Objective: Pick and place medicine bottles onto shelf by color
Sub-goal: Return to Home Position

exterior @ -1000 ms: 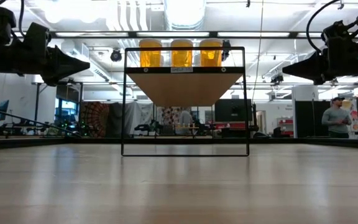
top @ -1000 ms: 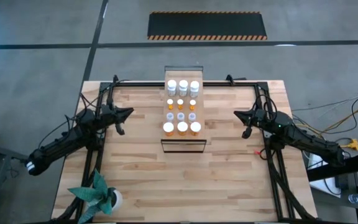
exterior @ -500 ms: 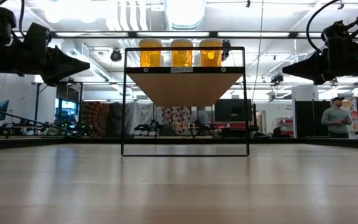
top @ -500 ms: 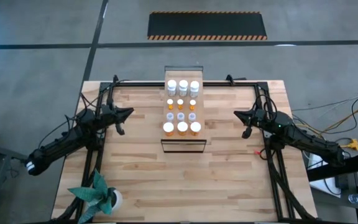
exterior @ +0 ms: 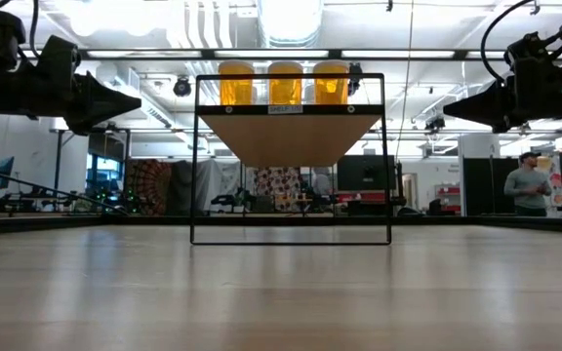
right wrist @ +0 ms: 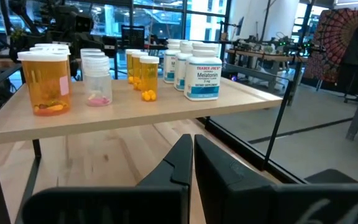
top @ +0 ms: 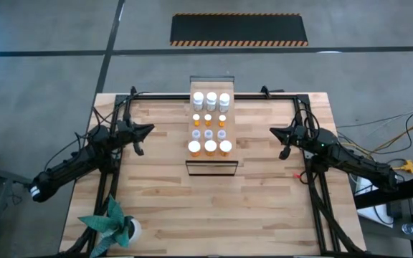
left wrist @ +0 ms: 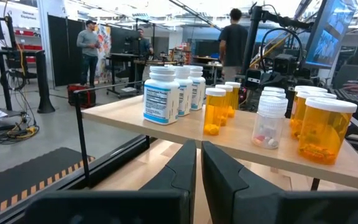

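Observation:
All the medicine bottles stand upright on the shelf (top: 210,160), a pale wood board on a thin dark frame at the table's middle. In rows from far to near: large white bottles (top: 211,98), small orange bottles (top: 209,118), small clear bottles (top: 209,133), large orange bottles (top: 210,147). The low view shows the large orange bottles (exterior: 284,84) on top. My left gripper (top: 149,130) hovers left of the shelf, shut and holding nothing. My right gripper (top: 272,132) hovers right of it, shut and holding nothing. Each wrist view looks across the shelf: white bottle (left wrist: 161,94), white bottle (right wrist: 202,78).
A white pot with a green plant (top: 115,225) sits at the table's near left corner. Cables run along both table sides. People (exterior: 529,183) stand in the room beyond the table. Bare tabletop (top: 214,208) lies near of the shelf.

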